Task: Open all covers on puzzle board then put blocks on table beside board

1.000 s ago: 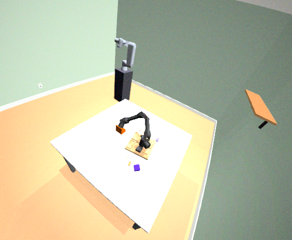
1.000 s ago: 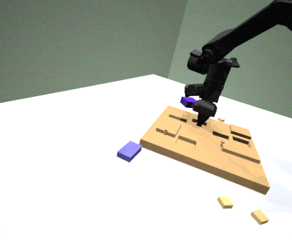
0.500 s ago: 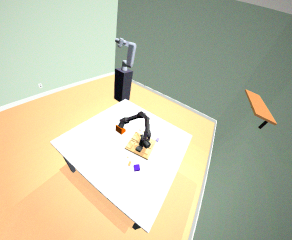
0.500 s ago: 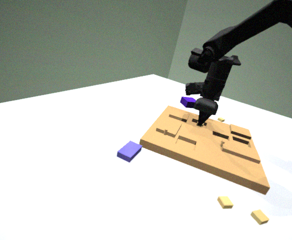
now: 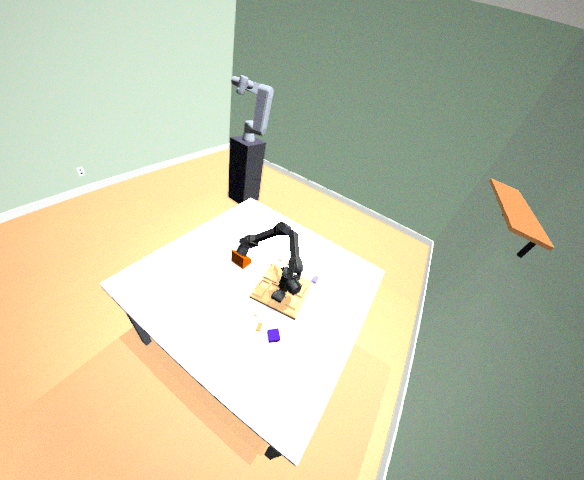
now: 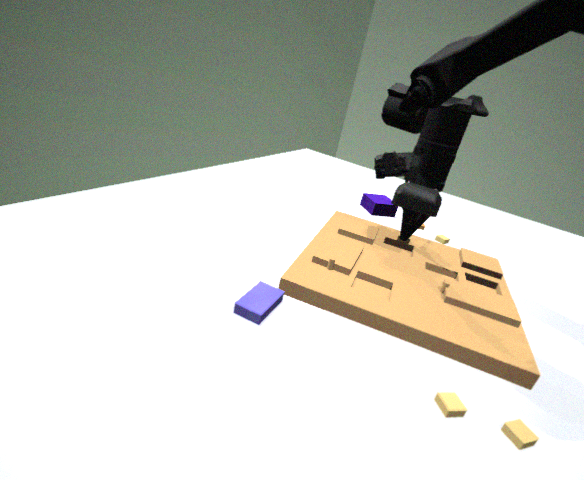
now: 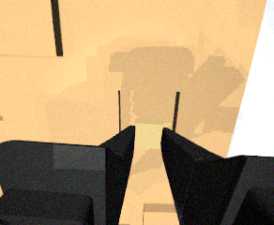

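The tan puzzle board [image 5: 290, 309] [image 6: 411, 320] [image 7: 29, 84] lies on the white table [image 5: 204, 289] [image 6: 127, 310]. My gripper [image 5: 278, 296] [image 6: 405, 238] [image 7: 147, 129] points straight down into a well near the board's far edge. It is shut on a small pale yellow block [image 7: 149, 137], which sits in that well between the fingertips. In the exterior view the block is hidden by the fingers. Two dark open wells [image 6: 481, 269] show at the board's right end. Several covers [image 6: 357, 236] stand raised on the board.
A dark purple block [image 5: 273, 335] [image 6: 379, 204] lies on the table beyond the board. A light violet block [image 5: 314, 279] [image 6: 257, 302] lies at its left corner. Small yellow blocks [image 6: 450, 404] [image 6: 519, 432] [image 6: 442, 239] lie on the table. The arm's orange base [image 5: 240, 259] stands behind the board.
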Motion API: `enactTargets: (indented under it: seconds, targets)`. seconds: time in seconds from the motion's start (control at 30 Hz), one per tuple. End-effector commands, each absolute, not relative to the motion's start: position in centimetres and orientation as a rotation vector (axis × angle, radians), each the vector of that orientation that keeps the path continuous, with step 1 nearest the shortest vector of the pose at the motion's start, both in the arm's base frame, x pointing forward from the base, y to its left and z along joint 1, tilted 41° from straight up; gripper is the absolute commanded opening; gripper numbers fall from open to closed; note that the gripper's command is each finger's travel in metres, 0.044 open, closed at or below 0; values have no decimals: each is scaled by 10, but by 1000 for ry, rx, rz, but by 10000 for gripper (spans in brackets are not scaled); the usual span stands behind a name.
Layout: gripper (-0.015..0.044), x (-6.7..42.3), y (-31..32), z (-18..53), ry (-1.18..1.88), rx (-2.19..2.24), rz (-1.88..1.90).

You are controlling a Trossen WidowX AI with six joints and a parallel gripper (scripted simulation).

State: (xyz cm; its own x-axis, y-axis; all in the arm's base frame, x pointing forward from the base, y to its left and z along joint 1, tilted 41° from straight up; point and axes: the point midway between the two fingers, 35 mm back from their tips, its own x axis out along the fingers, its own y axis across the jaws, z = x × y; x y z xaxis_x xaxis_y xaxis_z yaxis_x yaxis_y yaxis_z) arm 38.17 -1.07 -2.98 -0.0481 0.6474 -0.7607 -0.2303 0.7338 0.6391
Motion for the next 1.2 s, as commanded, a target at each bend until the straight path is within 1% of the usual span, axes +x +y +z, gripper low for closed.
enactTargets:
  seconds: [0.0, 0.4, 1.0, 1.17]
  targets:
    - [80, 384, -17, -24, 1448, 356, 734]
    - [80, 383, -26, -13, 1448, 358, 733]
    - [80, 385, -56, 21, 1449, 357, 732]
    - [80, 383, -65, 17, 1450, 355, 728]
